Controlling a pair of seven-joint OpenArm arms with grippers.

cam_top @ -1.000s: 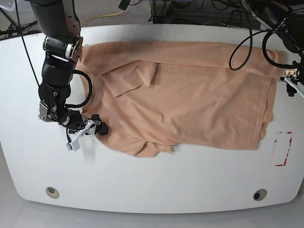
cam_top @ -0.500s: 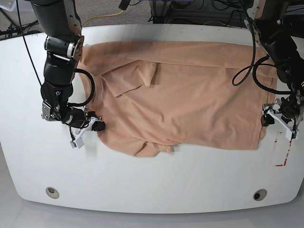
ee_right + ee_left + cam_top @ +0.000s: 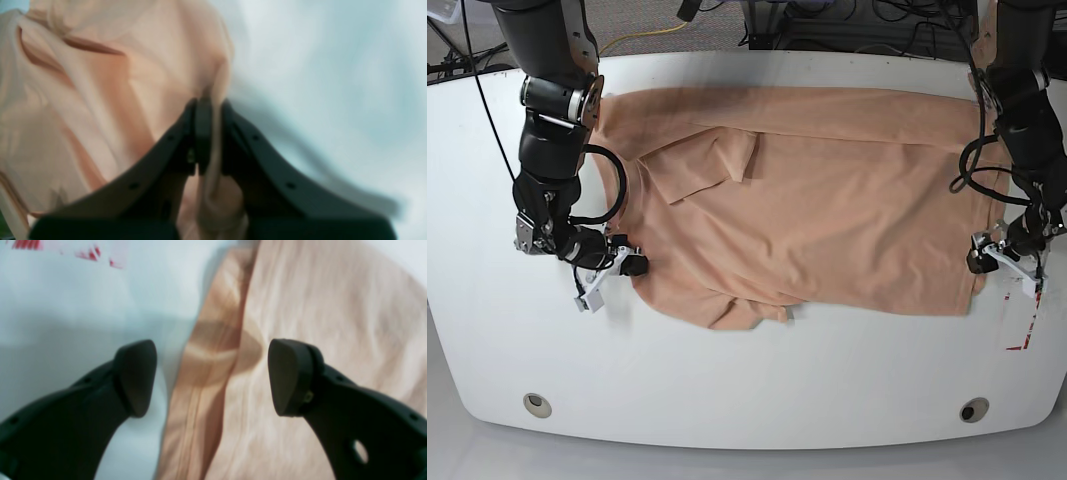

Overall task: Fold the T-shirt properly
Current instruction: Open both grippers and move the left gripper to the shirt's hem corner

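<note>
The peach-pink T-shirt [image 3: 827, 200] lies spread on the white table [image 3: 747, 380], collar to the left, with one sleeve folded over the chest. My right gripper [image 3: 630, 267] is at the shirt's lower left edge. In the right wrist view it [image 3: 206, 110] is shut on a pinched fold of the T-shirt [image 3: 100, 83]. My left gripper [image 3: 983, 256] is at the shirt's lower right hem corner. In the left wrist view it [image 3: 211, 376] is open, with the doubled hem of the T-shirt [image 3: 317, 323] between the jaws, apart from both pads.
A red tape mark [image 3: 1024, 325] is on the table just right of the hem; it also shows in the left wrist view [image 3: 93, 253]. Two round holes [image 3: 537, 404] [image 3: 973, 409] sit near the front edge. Cables hang behind the table's far edge.
My left arm has come down from the shirt's upper right to its lower right hem corner. My right gripper is still at the shirt's lower left edge.
</note>
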